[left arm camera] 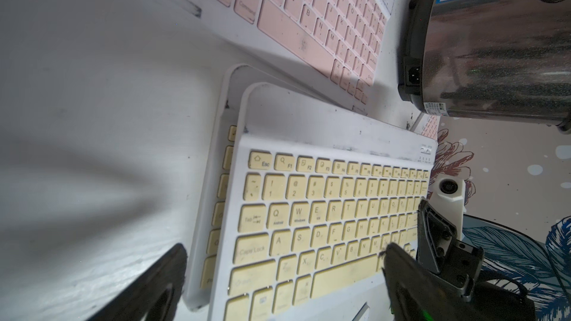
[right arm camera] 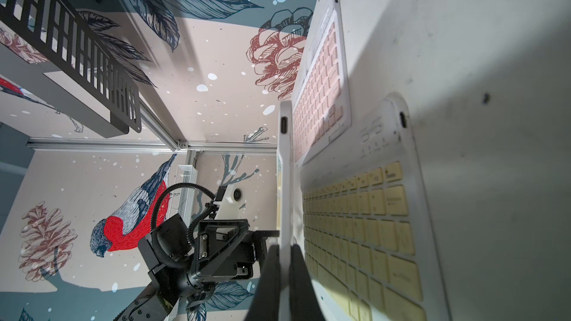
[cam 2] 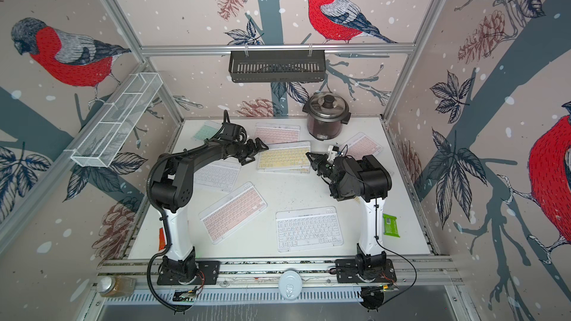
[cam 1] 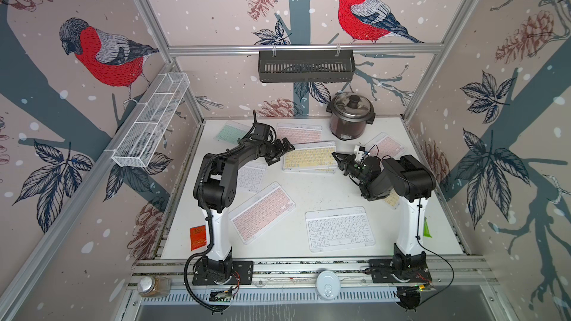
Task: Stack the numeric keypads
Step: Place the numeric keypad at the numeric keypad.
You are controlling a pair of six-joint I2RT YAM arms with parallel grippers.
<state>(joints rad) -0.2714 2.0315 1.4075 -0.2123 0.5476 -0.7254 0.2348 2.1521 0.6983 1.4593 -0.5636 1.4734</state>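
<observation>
A steel cooker (cam 1: 350,117) with a dark knob on its lid stood at the back of the white table (cam 1: 312,189), right of the middle. Above it, a black slotted basket (cam 1: 306,66) hung from the back rail, and a long white wire basket (cam 1: 151,121), split into compartments, hung along the left rail. A red packet (cam 1: 197,237) lay at the table's left edge near the front, and a green packet (cam 2: 390,225) at its right edge. On the front metal frame a jar (cam 1: 153,285) with a silver lid stood upright at the left, and a round white cap (cam 1: 328,285) sat at the middle. The walls (cam 1: 355,10) showed red-breasted birds, pine cones and leaves.
</observation>
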